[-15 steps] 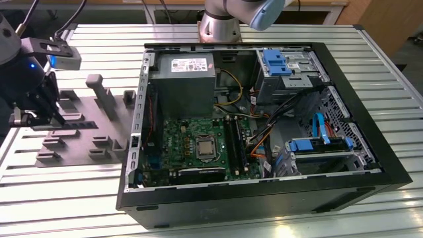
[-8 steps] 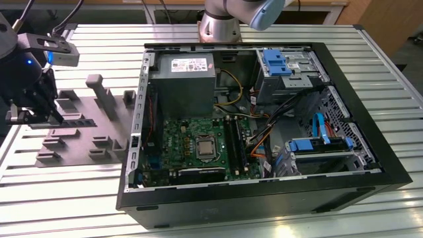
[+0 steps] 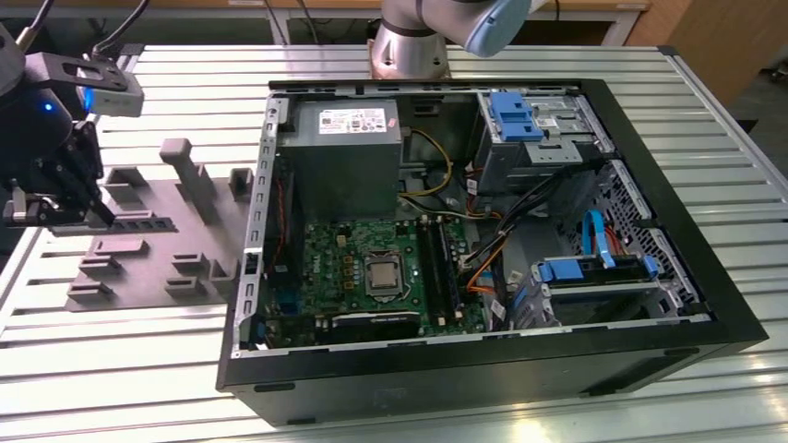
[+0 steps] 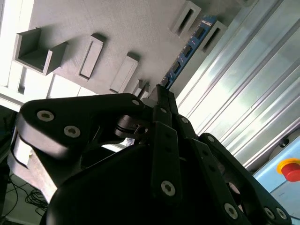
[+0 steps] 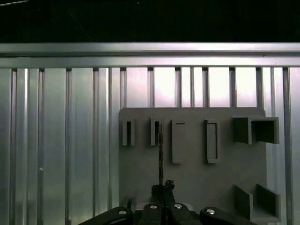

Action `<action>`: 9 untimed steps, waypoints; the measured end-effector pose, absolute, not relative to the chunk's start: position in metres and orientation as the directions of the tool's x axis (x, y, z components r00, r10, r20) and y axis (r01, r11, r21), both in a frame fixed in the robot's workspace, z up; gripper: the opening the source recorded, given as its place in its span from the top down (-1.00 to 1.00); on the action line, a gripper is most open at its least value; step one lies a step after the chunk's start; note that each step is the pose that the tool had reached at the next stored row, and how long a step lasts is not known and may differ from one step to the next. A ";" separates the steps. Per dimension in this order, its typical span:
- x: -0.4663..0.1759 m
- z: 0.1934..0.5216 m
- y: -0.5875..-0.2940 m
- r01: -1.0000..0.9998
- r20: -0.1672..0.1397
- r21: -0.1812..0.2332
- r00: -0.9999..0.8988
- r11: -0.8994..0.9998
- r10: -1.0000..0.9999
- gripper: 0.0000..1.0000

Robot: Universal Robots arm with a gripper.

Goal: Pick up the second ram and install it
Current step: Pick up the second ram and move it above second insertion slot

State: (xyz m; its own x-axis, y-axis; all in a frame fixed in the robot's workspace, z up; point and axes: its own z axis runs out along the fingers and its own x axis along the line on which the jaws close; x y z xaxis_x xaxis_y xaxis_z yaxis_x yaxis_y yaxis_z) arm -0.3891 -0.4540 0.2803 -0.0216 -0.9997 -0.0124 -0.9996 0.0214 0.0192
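Closed black fingers of the gripper (image 4: 157, 93) appear to pinch the near end of the second ram (image 4: 188, 48), which stands on edge at the border of the grey tray (image 4: 117, 28). Its long axis runs straight ahead from the jaws. The open computer case (image 3: 493, 383) lies well apart, toward the exterior view's right.

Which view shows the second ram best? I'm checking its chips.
The second wrist view: the second ram shows its blue face and chips. The first wrist view sees it edge-on; the exterior view, small on the grey tray.
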 end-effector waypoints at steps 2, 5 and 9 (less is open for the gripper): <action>-0.389 0.282 -0.454 -1.000 -0.012 0.019 -0.022 0.021 -1.000 0.77; -0.389 0.285 -0.454 -1.000 -0.012 0.019 -0.022 0.021 -1.000 0.77; -0.389 0.289 -0.454 -1.000 -0.012 0.019 -0.022 0.021 -1.000 0.77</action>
State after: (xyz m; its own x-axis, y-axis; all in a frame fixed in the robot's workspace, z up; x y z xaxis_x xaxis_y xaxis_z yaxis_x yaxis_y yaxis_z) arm -0.3891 -0.4540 0.2888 -0.0216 -0.9997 -0.0124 -0.9996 0.0213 0.0192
